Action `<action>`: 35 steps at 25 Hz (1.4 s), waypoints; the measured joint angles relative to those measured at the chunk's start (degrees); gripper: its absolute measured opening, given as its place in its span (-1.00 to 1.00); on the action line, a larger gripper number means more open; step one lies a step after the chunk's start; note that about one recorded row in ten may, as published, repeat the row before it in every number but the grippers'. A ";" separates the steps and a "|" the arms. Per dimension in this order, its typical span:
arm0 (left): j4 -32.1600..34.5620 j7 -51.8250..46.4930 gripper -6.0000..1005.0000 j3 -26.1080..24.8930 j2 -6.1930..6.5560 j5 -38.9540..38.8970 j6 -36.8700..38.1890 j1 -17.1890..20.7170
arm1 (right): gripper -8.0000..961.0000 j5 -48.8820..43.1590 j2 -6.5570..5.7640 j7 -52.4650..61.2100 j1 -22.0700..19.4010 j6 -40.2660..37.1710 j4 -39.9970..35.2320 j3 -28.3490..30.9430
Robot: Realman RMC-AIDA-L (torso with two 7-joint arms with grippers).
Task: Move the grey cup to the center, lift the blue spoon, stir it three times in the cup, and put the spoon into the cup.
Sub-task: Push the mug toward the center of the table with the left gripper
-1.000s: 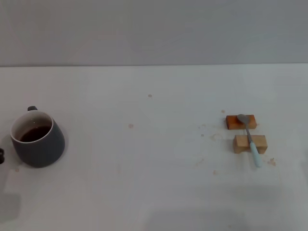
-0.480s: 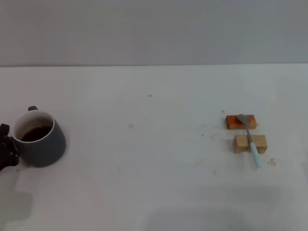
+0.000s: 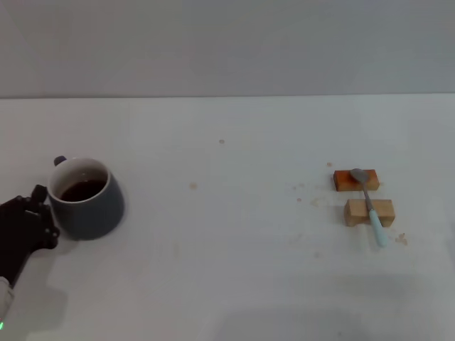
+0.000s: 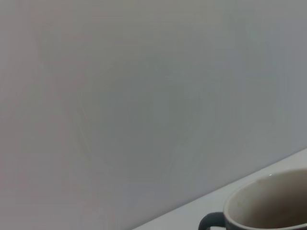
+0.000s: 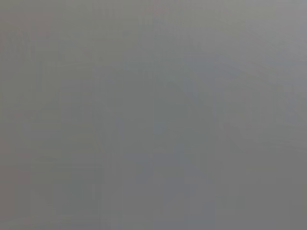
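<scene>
Pushed rightward from the frame's left edge: grey cup (image 3: 87,199), left hand (image 3: 28,224) pressed against its left side, grip unclear; blue spoon (image 3: 370,204) across wooden blocks (image 3: 362,193) at right.

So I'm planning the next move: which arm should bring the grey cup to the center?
Left. Its claw is already against the grey cup at the table's left side; the right arm is not in view.

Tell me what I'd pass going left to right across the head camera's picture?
Left pincer → grey cup with dark liquid → long stretch of white table → two wooden blocks, the blue spoon lying across them.
</scene>
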 joint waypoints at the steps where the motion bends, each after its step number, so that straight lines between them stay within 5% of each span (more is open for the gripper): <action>1: -0.46 0.00 -0.99 0.40 0.01 0.04 0.07 0.00 | 0.60 0.00 0.00 0.00 0.01 0.00 0.00 0.00; 24: 0.41 0.58 -0.99 1.22 0.05 -0.13 -2.00 -2.63 | 0.60 -0.02 0.09 0.00 0.03 -0.51 0.09 0.00; 35: -3.34 0.61 -0.99 5.85 -0.02 0.04 -1.58 -2.70 | 0.59 -0.04 -0.03 0.00 0.42 -0.64 0.63 0.00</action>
